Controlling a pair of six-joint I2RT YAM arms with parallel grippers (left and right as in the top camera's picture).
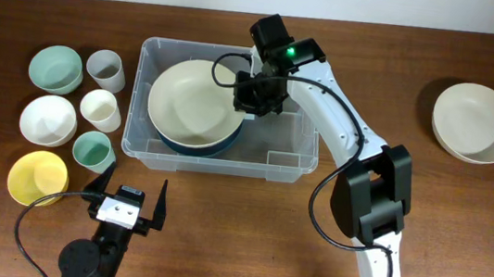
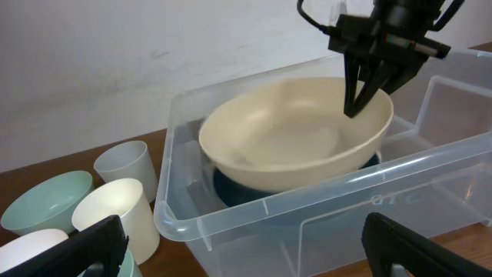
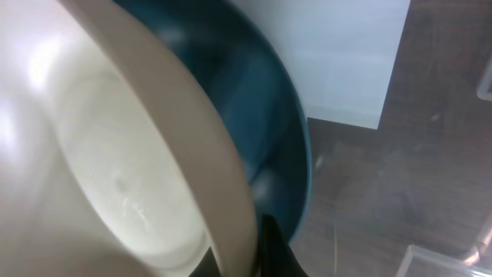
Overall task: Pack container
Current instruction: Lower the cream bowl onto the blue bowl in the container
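Cream bowl [image 3: 115, 192], its rim pinched by the closed right gripper [image 2: 360, 101], is held tilted over a dark blue bowl [image 3: 261, 131] at the left end of the container [image 1: 290, 167], which lies mid-table with its long axis left to right. The bin's right half is free. The left gripper [image 1: 131, 196] hangs wide open just short of the near wall, closer to the cups [image 1: 106, 68] at left.

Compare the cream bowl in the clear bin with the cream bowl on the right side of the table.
The bin bowl is held inside the clear bin, tilted over a dark blue bowl; the right-hand bowl stands out on the table. The right gripper pinches the bin bowl's rim; nothing touches the right-hand bowl. Both are round, cream and empty.
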